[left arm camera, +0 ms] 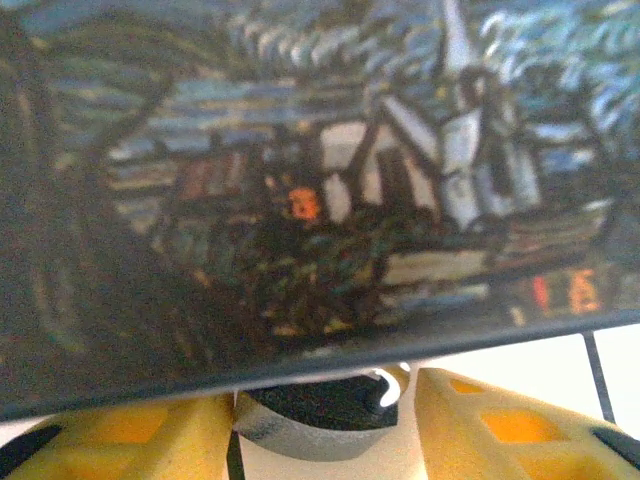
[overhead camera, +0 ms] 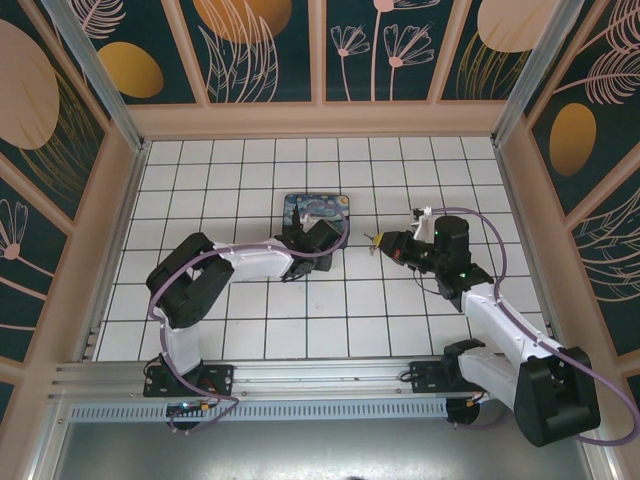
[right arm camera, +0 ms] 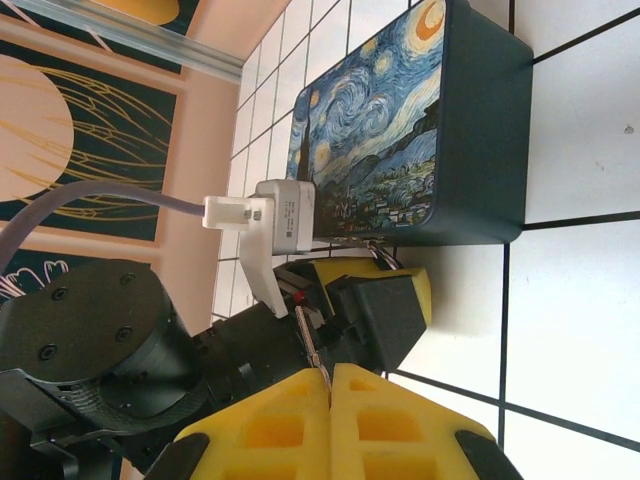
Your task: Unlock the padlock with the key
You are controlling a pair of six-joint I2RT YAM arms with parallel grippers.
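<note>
Step in hand, likely: securing padlock (left arm camera: 312,405), sitting at painted box's (overhead camera: 316,206) 6 o'clock edge. Your left end effector (overhead camera: 325,238) straddles it, fingers apart; firm grip, cannot tell. Right end effector (right arm camera: 330,374) clamped on key (right arm camera: 312,345), at padlock's 3 o'clock. Next: steady lock, line up key with keyhole.

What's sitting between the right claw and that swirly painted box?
The left gripper, in the right wrist view: it sits at the painted box's edge, ahead of the right gripper, which is shut on the key.

My left fingers (overhead camera: 330,240) sit at the near edge of the painted box (overhead camera: 316,206); my right fingers (overhead camera: 387,245), key (overhead camera: 373,239) at their tips, hang just beside it.
</note>
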